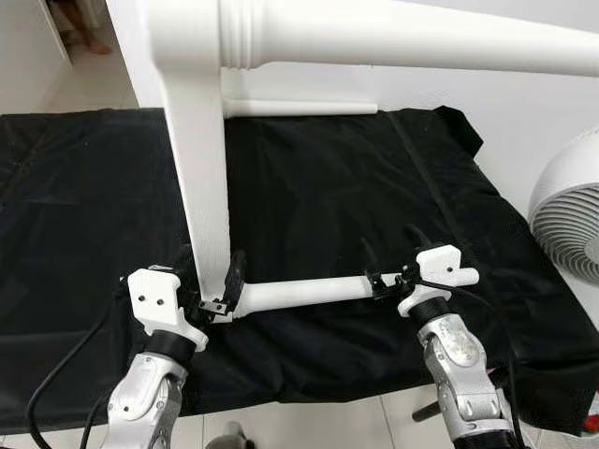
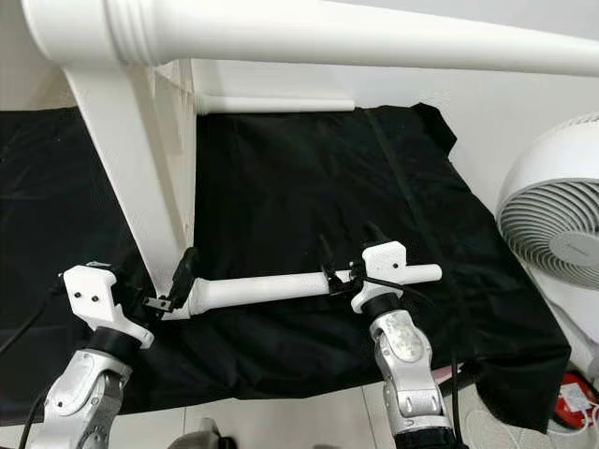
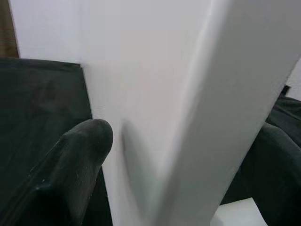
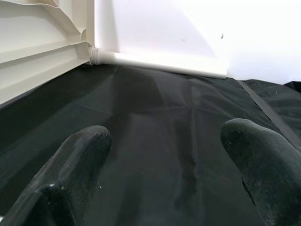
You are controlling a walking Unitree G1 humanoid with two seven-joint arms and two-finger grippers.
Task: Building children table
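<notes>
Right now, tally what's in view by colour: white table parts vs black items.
White cylindrical plastic table legs: 3
White flat plastic tabletop panel: 1
White round fan: 1
Black fabric sheet: 1
Total: 6

Table leg [image 1: 304, 292] btwn grippers (horizontal)

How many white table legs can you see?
3: one long leg across the top, one far leg lying by the wall, one near leg between the grippers. Others may be hidden.

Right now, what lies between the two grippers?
A white table leg spans from the left gripper to the right gripper, over the black cloth, seen in the eye views.
</notes>
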